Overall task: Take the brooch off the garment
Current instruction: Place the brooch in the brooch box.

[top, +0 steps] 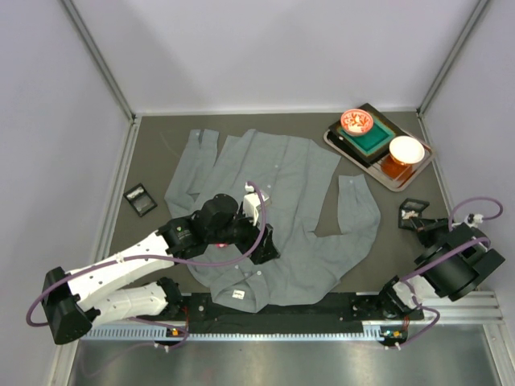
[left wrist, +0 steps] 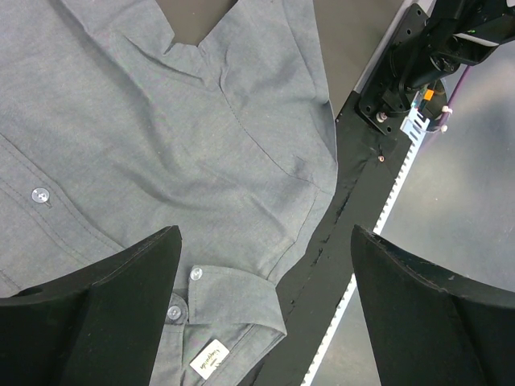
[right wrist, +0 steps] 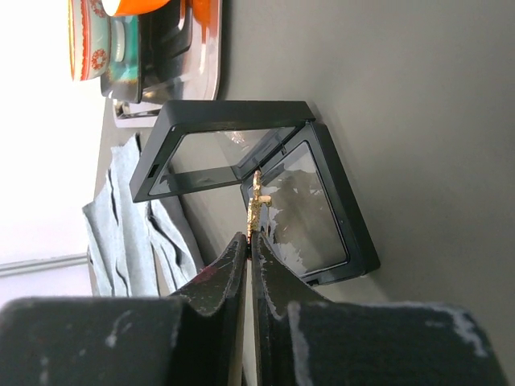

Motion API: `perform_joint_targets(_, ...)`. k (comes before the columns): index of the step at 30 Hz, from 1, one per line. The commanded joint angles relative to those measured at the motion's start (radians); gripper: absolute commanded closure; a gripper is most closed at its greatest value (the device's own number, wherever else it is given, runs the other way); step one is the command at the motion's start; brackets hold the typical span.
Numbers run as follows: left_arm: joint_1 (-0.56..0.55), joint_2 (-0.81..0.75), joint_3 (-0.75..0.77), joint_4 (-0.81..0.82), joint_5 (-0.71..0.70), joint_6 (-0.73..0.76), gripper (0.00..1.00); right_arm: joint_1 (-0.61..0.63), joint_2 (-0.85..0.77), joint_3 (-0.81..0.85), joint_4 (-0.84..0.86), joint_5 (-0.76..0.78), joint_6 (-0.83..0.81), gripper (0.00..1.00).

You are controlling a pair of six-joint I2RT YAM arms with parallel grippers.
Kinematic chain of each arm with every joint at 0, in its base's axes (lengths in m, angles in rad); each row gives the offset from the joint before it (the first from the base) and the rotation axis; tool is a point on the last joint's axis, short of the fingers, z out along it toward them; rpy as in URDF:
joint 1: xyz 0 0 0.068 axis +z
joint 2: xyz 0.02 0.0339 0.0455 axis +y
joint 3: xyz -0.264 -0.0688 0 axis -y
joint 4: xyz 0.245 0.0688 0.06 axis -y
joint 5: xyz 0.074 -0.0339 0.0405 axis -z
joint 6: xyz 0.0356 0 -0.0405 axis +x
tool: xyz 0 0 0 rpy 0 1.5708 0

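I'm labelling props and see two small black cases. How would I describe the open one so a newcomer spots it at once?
Start at the grey shirt and go right, past its sleeve. In front of the tray of bowls sits the open case, beside the right gripper. Its clear lid is raised; the other case, left of the shirt, lies flat.

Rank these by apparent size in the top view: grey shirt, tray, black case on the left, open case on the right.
1. grey shirt
2. tray
3. black case on the left and open case on the right: look about alike, so unranked.
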Motion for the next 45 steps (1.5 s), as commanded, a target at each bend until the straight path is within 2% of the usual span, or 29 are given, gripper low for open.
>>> perform_joint_targets(1, -0.001, -0.001, 0.001, 0.045, 0.012, -0.002, 0.09, -0.011, 0.009, 0.008, 0.078, -0.021, -0.007, 0.94)
perform_joint_targets(7, 0.001, -0.002, 0.001, 0.044, 0.011, 0.001, 0.09, -0.01, 0.017, 0.011, 0.07, -0.017, -0.005, 0.87)
perform_joint_targets(10, 0.002, -0.004, 0.003, 0.045, 0.012, 0.003, 0.1, -0.011, 0.001, 0.011, 0.049, -0.003, -0.013, 0.79)
perform_joint_targets(14, 0.002, -0.008, 0.003, 0.045, 0.012, 0.004, 0.1, -0.011, -0.055, 0.01, -0.064, 0.052, -0.06, 0.66)
perform_joint_targets(17, 0.002, -0.01, 0.006, 0.047, 0.012, 0.006, 0.09, -0.01, -0.103, 0.013, -0.107, 0.083, -0.075, 0.61)
perform_joint_targets(27, 0.002, -0.03, -0.002, 0.055, 0.023, 0.003, 0.09, -0.01, -0.259, 0.034, -0.304, 0.19, -0.092, 0.55)
perform_joint_targets(30, 0.002, -0.034, 0.0, 0.049, 0.018, 0.003, 0.09, 0.001, -0.379, 0.065, -0.449, 0.276, -0.112, 0.54)
perform_joint_targets(31, 0.004, -0.027, 0.001, 0.047, 0.017, 0.004, 0.09, 0.009, -0.414, 0.08, -0.561, 0.311, -0.126, 0.54)
perform_joint_targets(32, 0.005, -0.021, 0.004, 0.041, 0.008, 0.004, 0.09, 0.024, -0.446, 0.121, -0.635, 0.404, -0.129, 0.53)
perform_joint_targets(36, 0.036, 0.015, 0.026, 0.036, 0.011, -0.029, 0.09, 0.179, -0.627, 0.241, -0.899, 0.641, -0.117, 0.52)
perform_joint_targets(37, 0.047, 0.027, 0.029, 0.033, 0.006, -0.044, 0.09, 0.27, -0.646, 0.267, -0.948, 0.685, -0.122, 0.52)
perform_joint_targets(39, 0.093, 0.038, 0.034, 0.024, -0.026, -0.107, 0.11, 0.376, -0.686, 0.332, -1.06, 0.814, -0.123, 0.51)
perform_joint_targets(40, 0.113, 0.039, 0.037, 0.016, -0.035, -0.126, 0.12, 0.509, -0.695, 0.345, -1.08, 0.86, -0.122, 0.51)
perform_joint_targets(41, 0.154, 0.036, 0.034, 0.006, -0.052, -0.165, 0.13, 0.567, -0.7, 0.364, -1.097, 0.896, -0.117, 0.51)
perform_joint_targets(44, 0.238, 0.007, 0.014, -0.028, -0.173, -0.257, 0.15, 0.843, -0.681, 0.414, -1.138, 0.994, -0.114, 0.51)
perform_joint_targets(45, 0.263, -0.005, 0.003, -0.045, -0.255, -0.287, 0.15, 0.913, -0.671, 0.433, -1.161, 1.037, -0.117, 0.52)
